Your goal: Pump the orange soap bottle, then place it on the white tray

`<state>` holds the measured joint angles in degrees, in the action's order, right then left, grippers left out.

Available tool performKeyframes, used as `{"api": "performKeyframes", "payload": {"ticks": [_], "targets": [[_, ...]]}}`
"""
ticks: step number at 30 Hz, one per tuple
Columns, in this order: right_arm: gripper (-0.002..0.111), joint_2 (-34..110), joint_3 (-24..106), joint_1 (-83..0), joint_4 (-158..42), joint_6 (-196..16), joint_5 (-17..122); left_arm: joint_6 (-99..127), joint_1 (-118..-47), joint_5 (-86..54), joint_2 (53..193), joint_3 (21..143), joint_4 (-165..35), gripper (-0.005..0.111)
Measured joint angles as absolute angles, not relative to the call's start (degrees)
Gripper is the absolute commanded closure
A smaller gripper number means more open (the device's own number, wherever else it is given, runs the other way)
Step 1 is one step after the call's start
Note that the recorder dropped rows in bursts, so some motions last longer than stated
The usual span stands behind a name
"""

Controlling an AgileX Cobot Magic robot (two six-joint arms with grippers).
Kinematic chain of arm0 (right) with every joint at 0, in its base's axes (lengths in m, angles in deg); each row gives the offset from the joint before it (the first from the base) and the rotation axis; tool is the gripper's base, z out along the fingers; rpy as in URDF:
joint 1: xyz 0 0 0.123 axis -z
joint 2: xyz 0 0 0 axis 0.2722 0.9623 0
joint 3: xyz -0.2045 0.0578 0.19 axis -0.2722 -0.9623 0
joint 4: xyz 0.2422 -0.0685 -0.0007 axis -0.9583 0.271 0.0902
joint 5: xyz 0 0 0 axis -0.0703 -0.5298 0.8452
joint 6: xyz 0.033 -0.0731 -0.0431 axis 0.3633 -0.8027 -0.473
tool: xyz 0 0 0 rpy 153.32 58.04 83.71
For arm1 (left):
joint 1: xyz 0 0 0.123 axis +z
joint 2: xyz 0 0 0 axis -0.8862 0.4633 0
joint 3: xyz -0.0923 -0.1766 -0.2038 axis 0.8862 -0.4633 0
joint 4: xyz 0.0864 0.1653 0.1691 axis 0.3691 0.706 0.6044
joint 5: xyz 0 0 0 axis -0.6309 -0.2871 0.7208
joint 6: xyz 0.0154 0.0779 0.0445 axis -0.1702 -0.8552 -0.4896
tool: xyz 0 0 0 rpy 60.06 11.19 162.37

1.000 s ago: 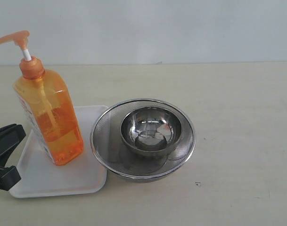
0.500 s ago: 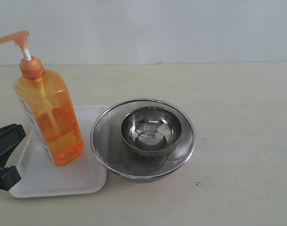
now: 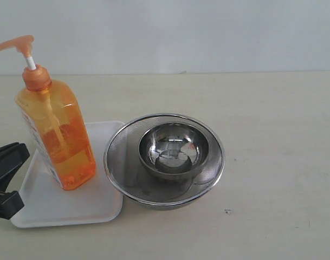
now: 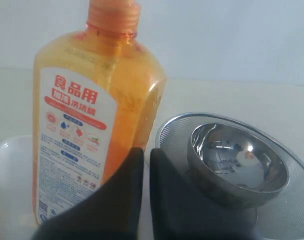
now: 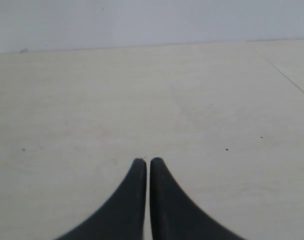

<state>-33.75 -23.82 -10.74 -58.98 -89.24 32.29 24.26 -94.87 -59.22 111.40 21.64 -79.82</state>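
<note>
The orange soap bottle stands upright on the white tray at the left of the table, its pump head raised on a white stem. My left gripper sits at the tray's left edge, shut and holding nothing, a short way from the bottle. In the left wrist view the bottle with its white-and-red label fills the frame behind the shut gripper, and a strip of the tray shows beside it. My right gripper is shut over bare table, out of the exterior view.
A round steel mesh strainer stands right beside the tray, touching its edge, with a small steel bowl inside it. In the left wrist view the strainer and bowl lie beside the bottle. Beige table stretches to the right.
</note>
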Motion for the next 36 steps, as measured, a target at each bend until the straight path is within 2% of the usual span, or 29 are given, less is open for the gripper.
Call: {"api": "performKeyframes", "payload": {"ticks": [8, 19, 26, 29, 31, 34, 35, 36], "targets": [[0.108, -33.7, -23.8, -10.7, -59.0, -89.2, 32.3, 24.9, -94.9, -62.1, 111.4, 21.6, -78.2, 0.102], [0.108, -33.7, -23.8, -10.7, -59.0, -89.2, 32.3, 42.1, -94.9, -64.0, 111.4, 21.6, -62.1, 0.102], [0.108, -33.7, -23.8, -10.7, -59.0, -89.2, 32.3, 45.2, -94.9, -64.9, 111.4, 22.3, -59.3, 0.101], [0.108, -33.7, -23.8, -10.7, -59.0, -89.2, 32.3, 43.8, -94.9, -62.9, 111.4, 23.2, -61.0, 0.087], [0.108, -33.7, -23.8, -10.7, -59.0, -89.2, 32.3, 43.2, -94.9, -61.6, 111.4, 23.7, -61.4, 0.068], [0.108, -33.7, -23.8, -10.7, -59.0, -89.2, 32.3, 43.2, -94.9, -59.7, 111.4, 24.2, -61.5, 0.033], [0.108, -33.7, -23.8, -10.7, -59.0, -89.2, 32.3, 43.2, -94.9, -59.4, 111.4, 24.2, -61.6, 0.025], [0.108, -33.7, -23.8, -10.7, -59.0, -89.2, 32.3, 43.2, -94.9, -59.4, 111.4, 24.2, -61.8, 0.022]]}}
